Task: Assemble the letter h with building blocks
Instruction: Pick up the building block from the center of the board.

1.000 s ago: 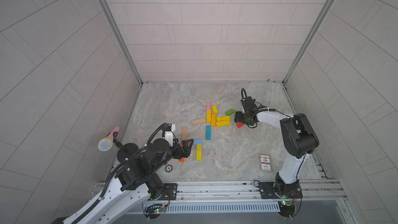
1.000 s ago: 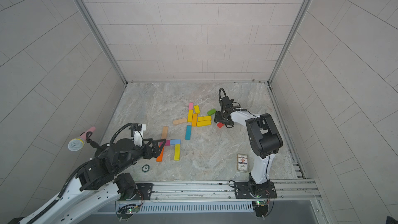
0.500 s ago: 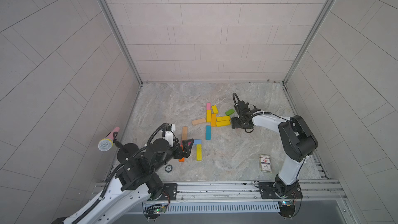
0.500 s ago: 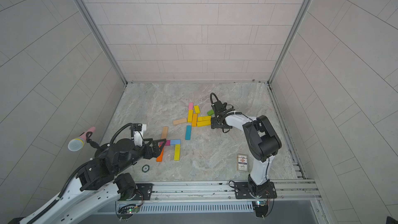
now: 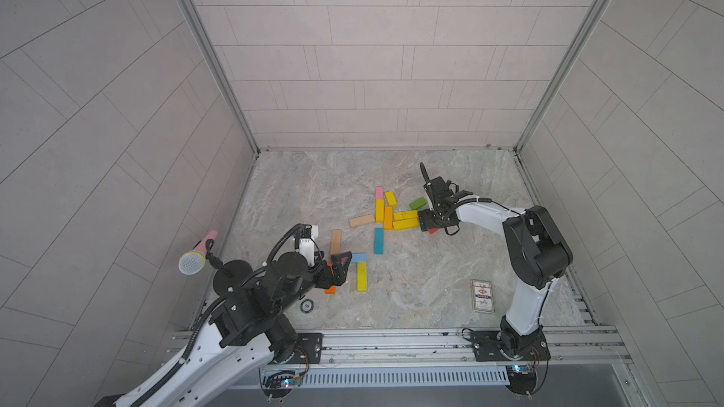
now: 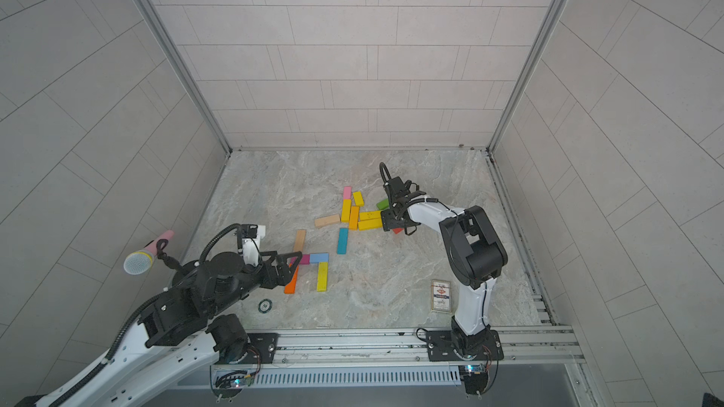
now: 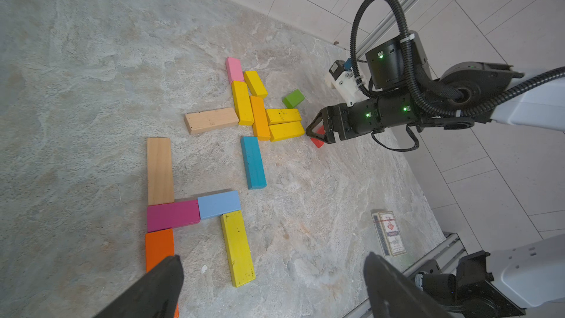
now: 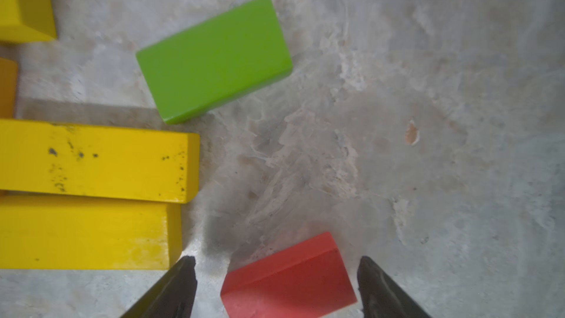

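Near my left gripper [image 5: 340,268], several building blocks lie joined flat: a plain wood one [image 7: 160,171], magenta [image 7: 172,215], light blue [image 7: 218,204], yellow [image 7: 237,247] and orange [image 7: 159,249]. That gripper [image 7: 272,260] is open and holds nothing. Farther back lies a loose cluster of yellow blocks [image 5: 405,219], with pink, orange, wood, teal [image 5: 378,240] and green [image 8: 214,59] ones. My right gripper [image 8: 276,263] is open and low at the cluster's right end. A small red block [image 8: 289,279] lies on the floor between its fingers, untouched.
A printed card box [image 5: 482,295] lies at the front right by the right arm's base. A round black chip [image 5: 307,305] sits at the front left. A pink microphone [image 5: 196,256] on a stand is at the left wall. Tiled walls close in three sides.
My right gripper has moved left and down toward the yellow blocks and now straddles the red block, its jaws a little wider. The left arm has not moved.
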### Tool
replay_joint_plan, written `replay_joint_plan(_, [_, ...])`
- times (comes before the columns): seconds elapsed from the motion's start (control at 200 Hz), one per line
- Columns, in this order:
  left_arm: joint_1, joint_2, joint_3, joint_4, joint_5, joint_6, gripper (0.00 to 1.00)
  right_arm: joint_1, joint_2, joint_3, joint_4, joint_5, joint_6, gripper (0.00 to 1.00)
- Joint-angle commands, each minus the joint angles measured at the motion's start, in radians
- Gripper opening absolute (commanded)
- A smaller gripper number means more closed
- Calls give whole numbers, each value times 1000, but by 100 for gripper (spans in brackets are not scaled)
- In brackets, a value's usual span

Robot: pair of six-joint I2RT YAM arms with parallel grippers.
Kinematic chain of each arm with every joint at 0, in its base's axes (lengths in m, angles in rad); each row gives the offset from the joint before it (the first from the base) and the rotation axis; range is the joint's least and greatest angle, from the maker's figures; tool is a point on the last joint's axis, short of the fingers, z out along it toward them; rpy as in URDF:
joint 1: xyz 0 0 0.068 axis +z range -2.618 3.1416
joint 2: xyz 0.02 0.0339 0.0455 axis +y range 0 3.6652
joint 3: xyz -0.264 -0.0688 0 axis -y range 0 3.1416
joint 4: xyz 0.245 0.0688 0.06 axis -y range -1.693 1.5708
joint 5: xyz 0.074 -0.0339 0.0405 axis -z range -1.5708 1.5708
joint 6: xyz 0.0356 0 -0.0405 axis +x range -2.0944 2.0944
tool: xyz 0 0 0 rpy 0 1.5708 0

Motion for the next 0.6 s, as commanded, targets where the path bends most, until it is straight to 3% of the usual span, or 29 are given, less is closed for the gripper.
replay_joint_plan(0.0, [5, -4, -13, 4, -24, 16, 100, 3, -2, -3, -42, 32, -28, 84])
replay_joint_plan(0.255, [4, -6, -11, 4, -31, 20, 100, 17, 22, -5, -57, 57, -25, 74])
replay_joint_plan(0.44, [5, -7, -12, 4, -26, 18, 100, 32, 12, -12, -51, 78, -11, 55])
replay_joint_plan(0.595, [5, -11, -2, -3, -24, 13, 100, 60, -63, -42, -46, 137, 59, 49])
